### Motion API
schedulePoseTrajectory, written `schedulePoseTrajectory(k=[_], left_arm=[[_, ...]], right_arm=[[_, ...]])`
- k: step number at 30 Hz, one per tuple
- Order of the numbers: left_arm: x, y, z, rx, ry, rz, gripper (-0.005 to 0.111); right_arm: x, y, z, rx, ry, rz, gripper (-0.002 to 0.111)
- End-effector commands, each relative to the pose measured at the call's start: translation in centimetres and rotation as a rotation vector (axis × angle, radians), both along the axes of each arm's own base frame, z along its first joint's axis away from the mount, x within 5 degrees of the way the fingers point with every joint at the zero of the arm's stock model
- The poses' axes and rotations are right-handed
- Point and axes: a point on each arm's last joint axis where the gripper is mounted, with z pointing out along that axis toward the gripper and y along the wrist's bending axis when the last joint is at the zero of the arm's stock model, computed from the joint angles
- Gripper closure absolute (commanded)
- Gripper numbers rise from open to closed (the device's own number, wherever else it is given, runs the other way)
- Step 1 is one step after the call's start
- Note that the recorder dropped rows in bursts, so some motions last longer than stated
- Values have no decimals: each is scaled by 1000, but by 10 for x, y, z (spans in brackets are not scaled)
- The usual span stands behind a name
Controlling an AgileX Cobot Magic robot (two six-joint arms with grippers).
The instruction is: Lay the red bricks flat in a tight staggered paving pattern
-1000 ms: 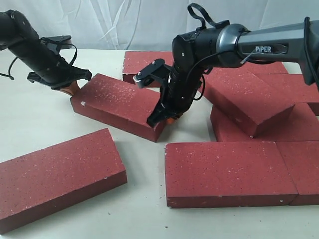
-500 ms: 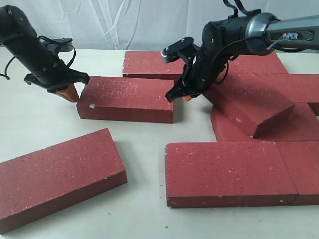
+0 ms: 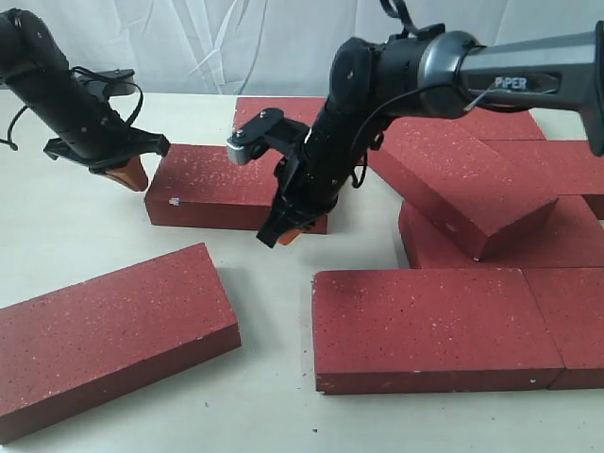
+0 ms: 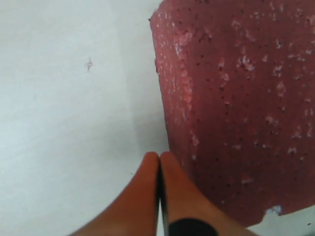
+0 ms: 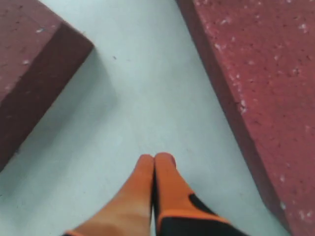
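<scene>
Cream tabletop (image 3: 66,241) bears red bricks (image 3: 104,326) before a white curtain (image 3: 189,47).

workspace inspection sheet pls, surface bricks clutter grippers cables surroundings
surface: pale table, bare between the bricks
job's things: red bricks not yet in a tight pattern; middle brick flat on its own, loose brick apart at front left, front-right brick flat and butted against its neighbour, askew brick lying on top of the right group
clutter: nothing seen
grippers: left gripper shut, at the middle brick's left end; right gripper shut, empty, tip down by that brick's front face
cables: black cable loops on the left arm and above the right arm, clear of the bricks
surroundings: white curtain behind
</scene>
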Motion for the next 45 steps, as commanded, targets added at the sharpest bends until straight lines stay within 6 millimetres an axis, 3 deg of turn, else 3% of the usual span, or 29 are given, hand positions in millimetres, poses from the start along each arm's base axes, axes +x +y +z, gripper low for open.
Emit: schedulePoseTrajectory(k=[1,9,18,33,45], left_arm=[[1,0,5,-7,-25,19,107],[2,-6,-13,-37,13,31,107],[3,-24,-16,-65,-12,-1,107],[5,-38,-14,-88,-59,0,107],[4,-55,-13,-97,-91,-27,107]], right_arm=[[11,1,-12,6,-70,-23,109],[20,1,-12,5,-162,-48,109],[29,0,-12,-2,-261,-84,109],[31,-9,-14,-81,-259,-116,109],[41,-34,-17,-125,-203,-192,109]])
